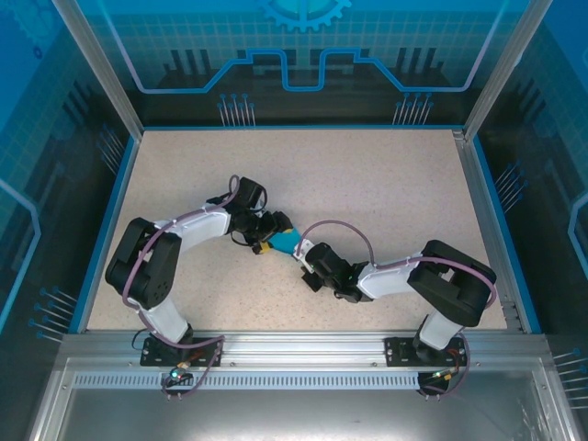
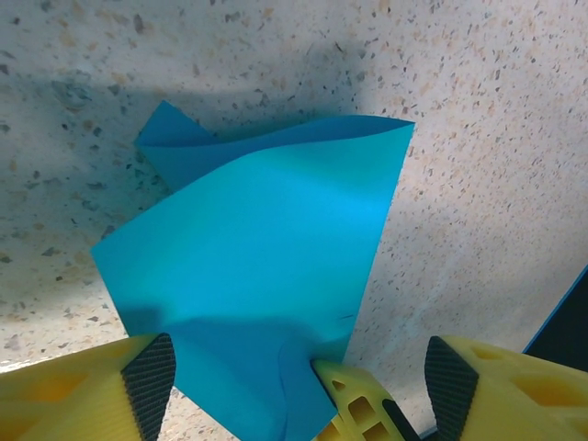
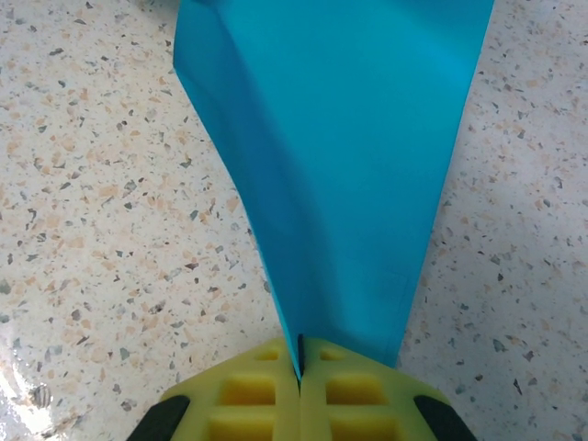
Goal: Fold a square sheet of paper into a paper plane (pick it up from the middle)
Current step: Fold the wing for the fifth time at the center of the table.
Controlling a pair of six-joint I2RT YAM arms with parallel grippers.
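Observation:
The cyan-blue square sheet of paper [image 1: 284,241] is folded into a wedge and held just above the table between the two arms. My right gripper [image 3: 299,367] is shut on the narrow end of the sheet [image 3: 340,156], which fans out wider away from it. My left gripper [image 2: 299,381] is open, its black pads [image 2: 149,378] standing on either side of the sheet [image 2: 266,266] without touching it. The sheet's far corner curls upward. The right gripper's yellow fingers [image 2: 354,404] pinch the paper's lower edge between my left fingers. From above, both grippers [image 1: 265,244] [image 1: 299,254] meet mid-table.
The speckled tabletop [image 1: 386,193] has a blue rim [image 1: 487,211] and dark, blue-patterned enclosure walls around it. The bent arms [image 1: 147,266] [image 1: 450,280] fill the near half of the table. The aluminium base rail [image 1: 303,354] runs along the front.

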